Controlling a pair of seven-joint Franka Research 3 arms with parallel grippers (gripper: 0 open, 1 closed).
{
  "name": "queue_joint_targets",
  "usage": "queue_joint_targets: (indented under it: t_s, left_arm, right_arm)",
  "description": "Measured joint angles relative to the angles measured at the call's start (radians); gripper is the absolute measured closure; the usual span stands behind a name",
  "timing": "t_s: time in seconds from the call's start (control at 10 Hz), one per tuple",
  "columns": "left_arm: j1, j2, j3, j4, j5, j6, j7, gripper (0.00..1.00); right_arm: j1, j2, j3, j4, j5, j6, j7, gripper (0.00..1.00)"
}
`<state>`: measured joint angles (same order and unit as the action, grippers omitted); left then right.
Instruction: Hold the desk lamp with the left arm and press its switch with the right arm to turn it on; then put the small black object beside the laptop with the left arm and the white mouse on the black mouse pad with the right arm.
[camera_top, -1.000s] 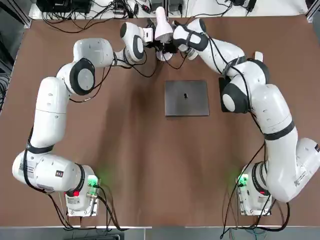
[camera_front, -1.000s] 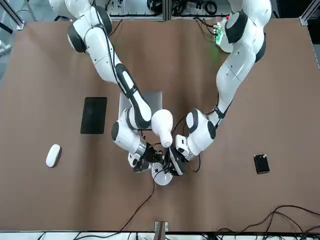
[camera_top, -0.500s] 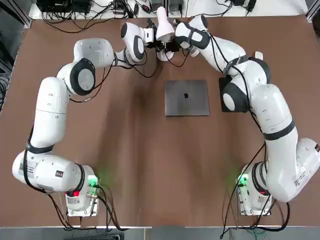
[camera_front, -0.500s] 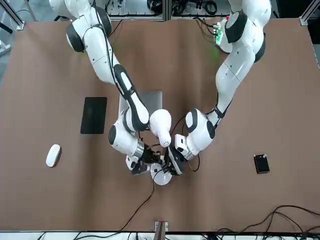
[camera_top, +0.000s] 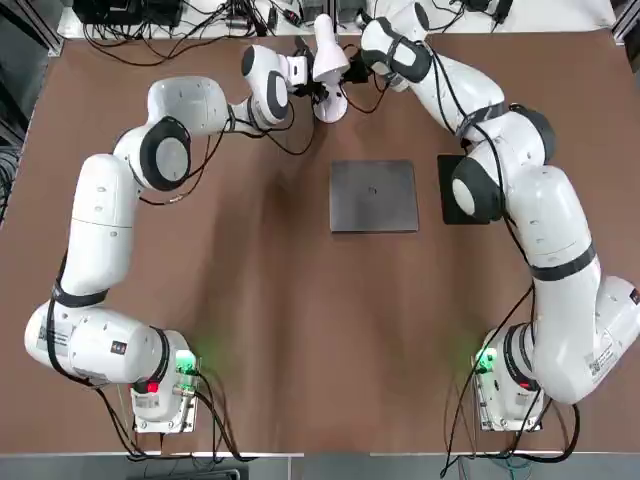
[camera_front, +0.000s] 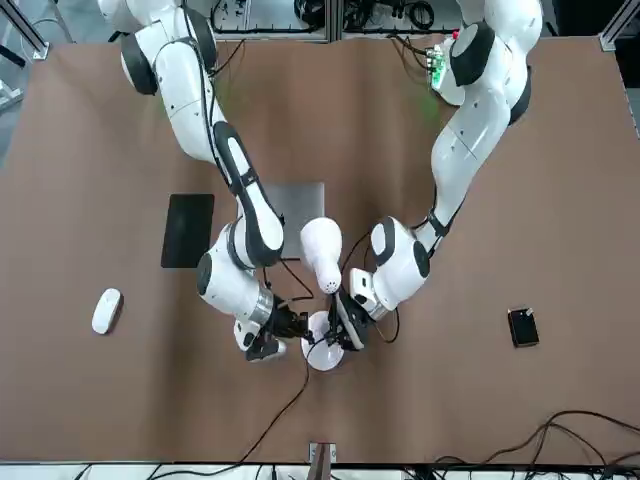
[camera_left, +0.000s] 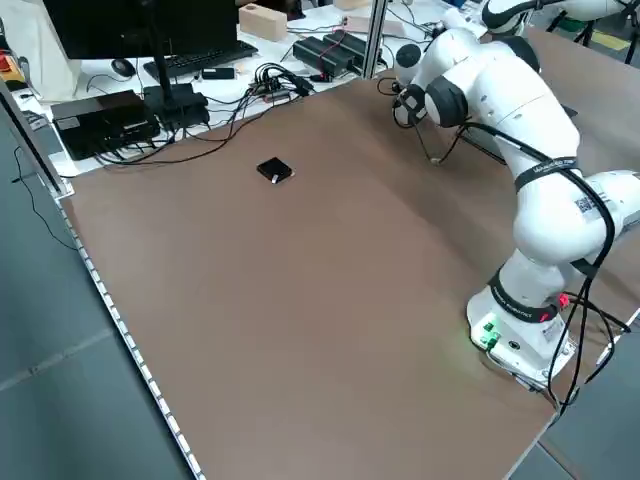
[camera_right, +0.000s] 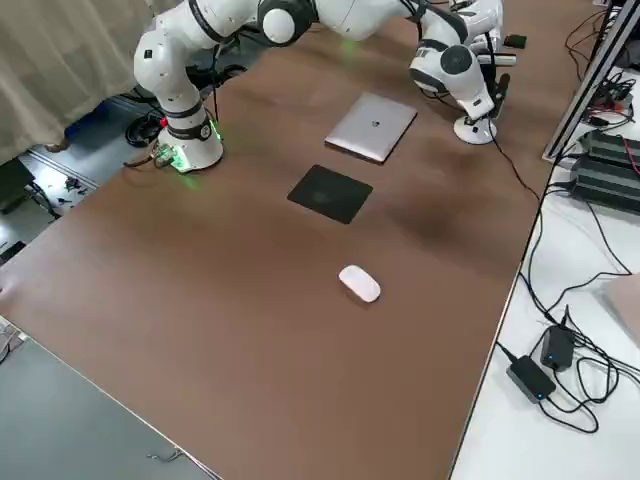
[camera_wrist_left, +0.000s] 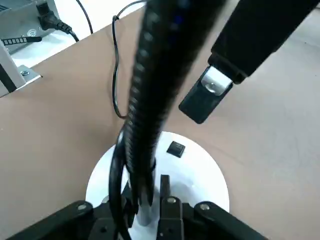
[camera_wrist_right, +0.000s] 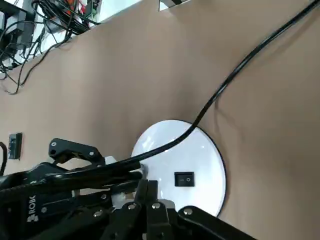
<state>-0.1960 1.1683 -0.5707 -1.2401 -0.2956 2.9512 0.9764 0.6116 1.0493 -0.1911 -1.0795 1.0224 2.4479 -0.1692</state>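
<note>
I could read no brand anywhere; the laptop showed only a small dark logo, and white lettering on my left hand was cut off in the right wrist view. That hand was clamped on the desk lamp at its dark-ringed stem, just above the round base with its small black switch. My right hand hovered shut just beside the base, holding nothing. My arms hid most of the stem from overhead. The small black object lay well apart on the worktop, its light mark too small to read. The white mouse lay near the black mouse pad, not on it.
</note>
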Motion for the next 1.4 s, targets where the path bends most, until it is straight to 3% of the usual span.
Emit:
queue_joint_targets:
  t_s: [0.5, 1.4]
  left_arm:
    - [0.000, 0.000, 0.000, 0.000, 0.000, 0.000, 0.000, 0.76]
    - [0.003, 0.000, 0.001, 0.000, 0.000, 0.000, 0.000, 0.76]
  right_arm:
    - [0.048, 0.033, -0.027, -0.013, -0.001, 0.097, 0.005, 0.99]
    - [0.072, 0.061, -0.031, -0.014, -0.001, 0.130, 0.005, 0.99]
